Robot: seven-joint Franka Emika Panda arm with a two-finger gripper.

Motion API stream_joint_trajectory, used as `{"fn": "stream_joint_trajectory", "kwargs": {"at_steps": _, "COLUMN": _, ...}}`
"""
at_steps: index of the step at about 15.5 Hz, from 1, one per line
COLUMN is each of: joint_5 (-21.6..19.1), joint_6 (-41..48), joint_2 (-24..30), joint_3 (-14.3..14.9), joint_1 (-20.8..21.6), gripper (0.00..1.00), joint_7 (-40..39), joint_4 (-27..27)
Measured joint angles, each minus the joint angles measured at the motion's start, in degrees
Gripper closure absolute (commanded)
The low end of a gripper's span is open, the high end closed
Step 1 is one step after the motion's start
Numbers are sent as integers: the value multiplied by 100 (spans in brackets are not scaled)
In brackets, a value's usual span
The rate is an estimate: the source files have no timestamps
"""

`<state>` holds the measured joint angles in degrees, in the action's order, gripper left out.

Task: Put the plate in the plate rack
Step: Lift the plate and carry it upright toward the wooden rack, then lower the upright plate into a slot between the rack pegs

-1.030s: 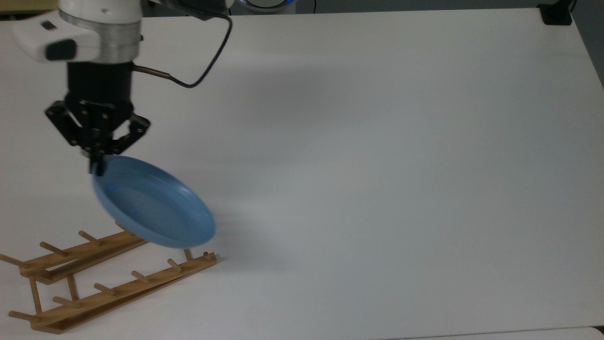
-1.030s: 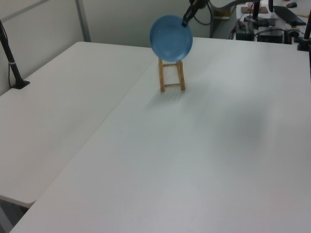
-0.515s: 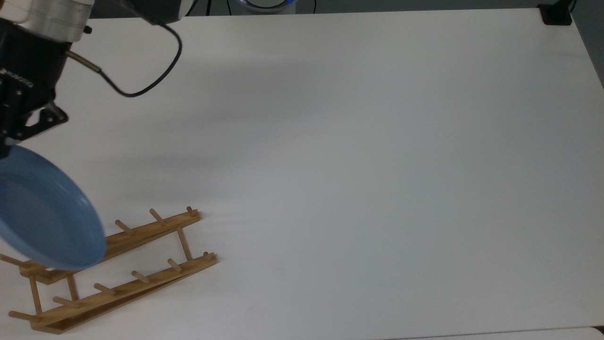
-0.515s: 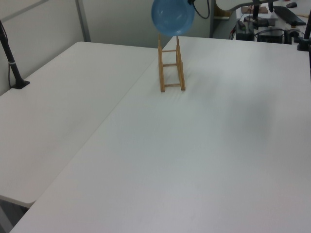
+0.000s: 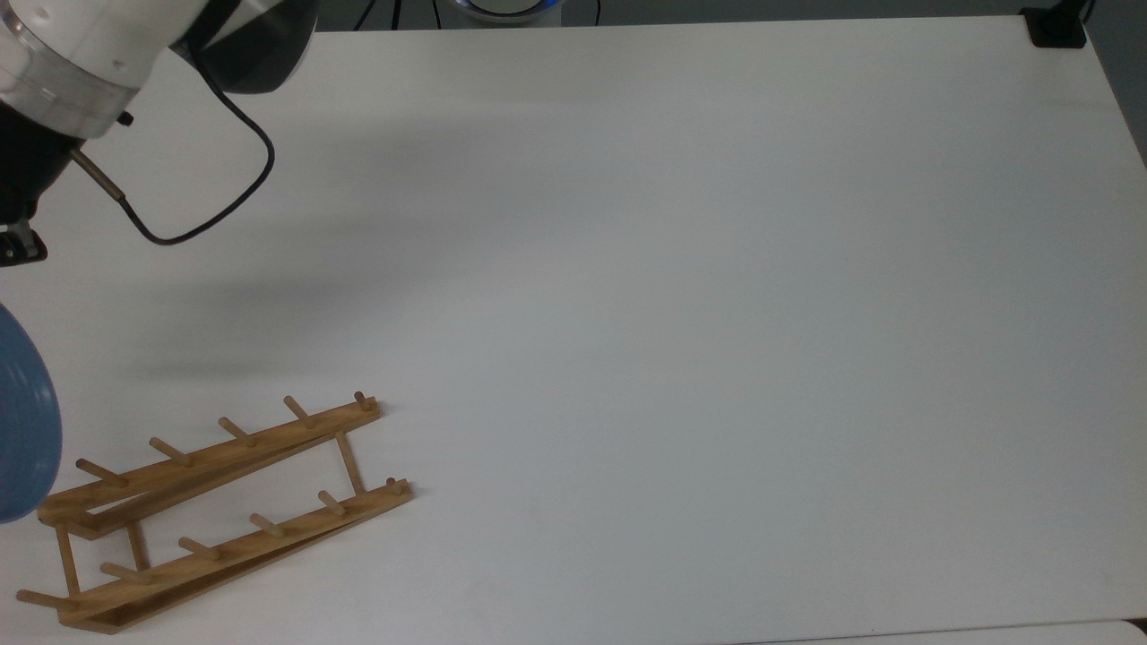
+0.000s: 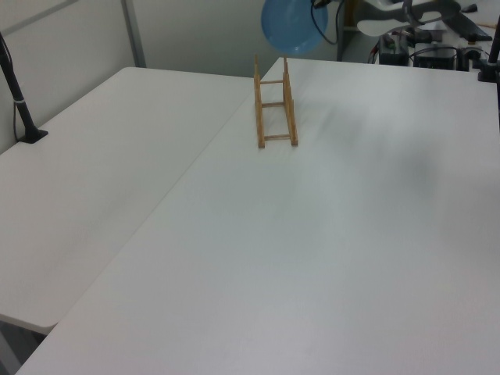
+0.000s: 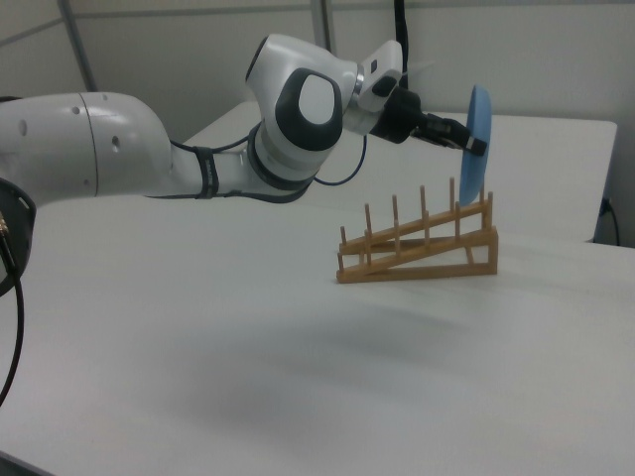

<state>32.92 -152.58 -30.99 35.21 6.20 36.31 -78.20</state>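
Note:
The light-blue plate [image 7: 479, 114] hangs upright and edge-on in the right view, over the tall right end of the wooden plate rack [image 7: 422, 243]. Its lower edge is level with the tops of the end pegs; I cannot tell whether it touches them. My gripper [image 7: 472, 145] is shut on the plate's rim, reaching in from the right view's left. The top view cuts the plate [image 5: 22, 421] at the left edge, beside the rack [image 5: 215, 511]. Seen from the left view, the plate [image 6: 293, 27] floats above the far end of the rack [image 6: 275, 105].
The rack lies on a white table [image 5: 672, 313] with open surface toward the top view's right. A black cable [image 5: 197, 224] loops from the arm. A black mount [image 5: 1057, 27] sits at the far right corner. A black post [image 6: 19, 94] stands on the neighbouring table.
The arm has carried the plate toward the top view's left, from over the rack's near end to past its far end. The gripper has stayed shut on the rim.

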Motion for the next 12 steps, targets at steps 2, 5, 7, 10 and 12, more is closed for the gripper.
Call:
{"fn": "stream_joint_trajectory", "kwargs": {"at_steps": 2, "joint_5": 210, "joint_6": -7, "joint_2": -94, "joint_3": 64, "joint_1": 16, "gripper": 100, "joint_7": 165, "joint_4": 11}}
{"fn": "stream_joint_trajectory", "kwargs": {"at_steps": 5, "joint_5": 249, "joint_6": -191, "joint_2": -309, "joint_3": 137, "joint_1": 23, "gripper": 100, "joint_7": 168, "joint_4": 67}}
{"fn": "stream_joint_trajectory", "kwargs": {"at_steps": 7, "joint_5": 250, "joint_6": -229, "joint_2": -490, "joint_3": 145, "joint_1": 23, "gripper": 100, "joint_7": 170, "joint_4": 174}}
{"fn": "stream_joint_trajectory", "kwargs": {"at_steps": 10, "joint_5": 250, "joint_6": -230, "joint_2": -631, "joint_3": 146, "joint_1": 30, "gripper": 100, "joint_7": 173, "joint_4": 353}}
{"fn": "stream_joint_trajectory", "kwargs": {"at_steps": 12, "joint_5": 250, "joint_6": -230, "joint_2": -672, "joint_3": 146, "joint_1": 46, "gripper": 100, "joint_7": 173, "joint_4": 439}}
